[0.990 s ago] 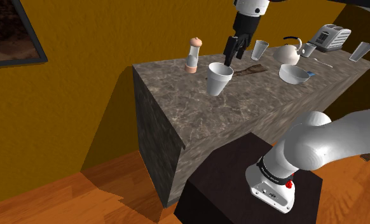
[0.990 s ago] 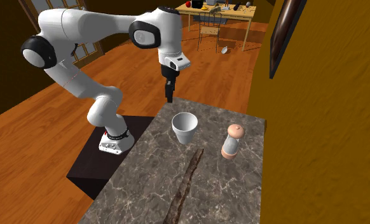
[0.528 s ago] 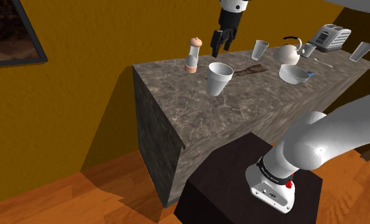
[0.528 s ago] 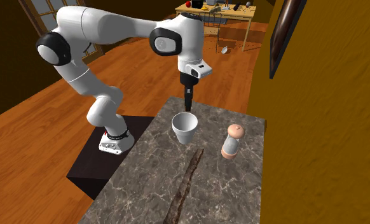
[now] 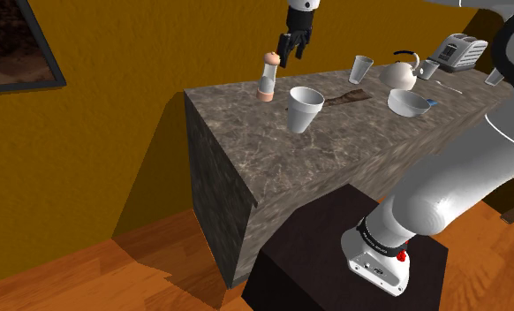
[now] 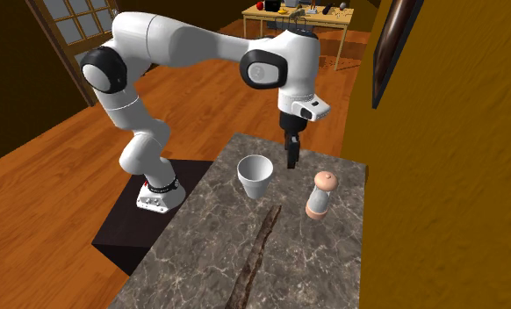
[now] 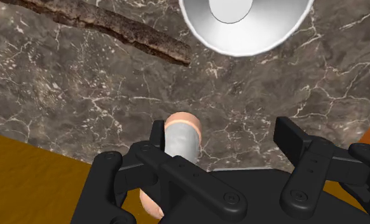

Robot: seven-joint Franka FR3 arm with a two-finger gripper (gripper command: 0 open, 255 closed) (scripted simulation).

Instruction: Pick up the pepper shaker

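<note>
The black two-finger claw (image 7: pixel 223 137) hangs above the counter with its fingers (image 7: pixel 292 141) spread wide and nothing between them. The one pepper shaker (image 7: pixel 181 136), a grey cylinder with a peach-pink cap and foot, stands upright under one finger, off to the side of the gap. The claw hides some of its upper part. In the shoulder view the claw sits above and just to the right of the shaker's top. Nearby stands a single white tapered cup (image 5: pixel 305 108), its rim cut off in the wrist view. Beside it lies one rough dark brown strip (image 5: pixel 343 97), all on the grey veined marble counter (image 5: pixel 335 159). Further along are one white bowl (image 5: pixel 408 102), one pale kettle (image 5: pixel 398 72) and one silver toaster (image 5: pixel 461 50).
</note>
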